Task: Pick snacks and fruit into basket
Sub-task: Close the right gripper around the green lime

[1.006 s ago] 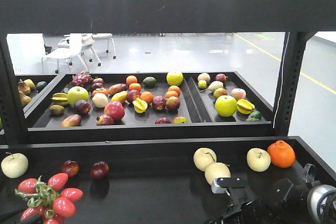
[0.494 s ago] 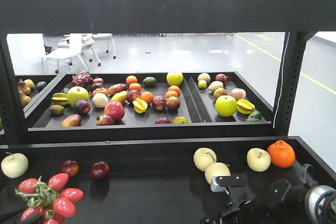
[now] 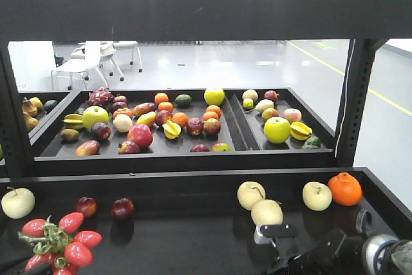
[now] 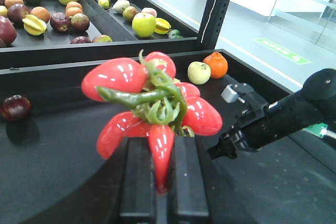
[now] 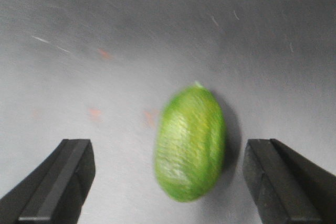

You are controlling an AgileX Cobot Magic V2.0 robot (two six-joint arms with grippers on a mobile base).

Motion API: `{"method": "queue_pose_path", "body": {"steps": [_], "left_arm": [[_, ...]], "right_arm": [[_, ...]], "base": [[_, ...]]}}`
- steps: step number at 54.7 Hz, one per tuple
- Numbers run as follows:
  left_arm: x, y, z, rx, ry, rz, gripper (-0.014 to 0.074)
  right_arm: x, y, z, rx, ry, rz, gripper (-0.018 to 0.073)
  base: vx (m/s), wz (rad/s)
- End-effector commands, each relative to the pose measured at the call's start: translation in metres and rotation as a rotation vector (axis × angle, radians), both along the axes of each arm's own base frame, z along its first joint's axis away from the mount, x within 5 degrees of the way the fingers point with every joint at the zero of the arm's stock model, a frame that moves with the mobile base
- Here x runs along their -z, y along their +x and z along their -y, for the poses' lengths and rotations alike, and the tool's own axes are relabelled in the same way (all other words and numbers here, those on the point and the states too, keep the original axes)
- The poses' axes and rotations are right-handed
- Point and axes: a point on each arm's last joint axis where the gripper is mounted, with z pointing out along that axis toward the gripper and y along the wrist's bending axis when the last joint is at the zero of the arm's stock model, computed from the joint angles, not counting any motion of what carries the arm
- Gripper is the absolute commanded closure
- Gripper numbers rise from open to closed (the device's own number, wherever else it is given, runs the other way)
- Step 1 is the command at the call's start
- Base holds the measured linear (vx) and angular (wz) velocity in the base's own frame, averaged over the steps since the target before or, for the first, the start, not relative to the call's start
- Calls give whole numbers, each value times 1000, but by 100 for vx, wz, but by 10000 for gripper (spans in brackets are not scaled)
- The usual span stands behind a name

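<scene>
Grey surface (image 5: pixel 105 30) bears blurred fruit (image 5: pixel 190 145) between cropped fingers (image 5: pixel 55 182).

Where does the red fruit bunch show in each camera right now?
Front: red bunch at bottom left, in my left gripper above the near shelf.
Left wrist: centre of the picture, large and close.
Right wrist: not in it.
Shared landmark: the orange, at the shelf's right end.

green fruit (image 5: pixel 190 142) with paler patch on a red-flecked grey surface (image 5: pixel 105 51), and a green-stemmed red cluster (image 4: pixel 122 75).
</scene>
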Motion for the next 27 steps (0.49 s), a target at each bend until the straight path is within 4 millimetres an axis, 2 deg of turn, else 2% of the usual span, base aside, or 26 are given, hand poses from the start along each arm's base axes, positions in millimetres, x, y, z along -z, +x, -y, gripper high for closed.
{"method": "queue_pose_path", "body": {"steps": [1,13,27], "left_arm": [[-11,0,-1,-10,38,55,594],[-11,0,-1,-10,38,55,594],[-11,0,-1,-10,38,55,594]], "right_arm": [[-20,8,0,19,15,68,-66],[-9,9,0,28,4,54,-63],[-8,11,2,39,-7,68,-58]], "base": [[0,0],[0,0],[0,0]]}}
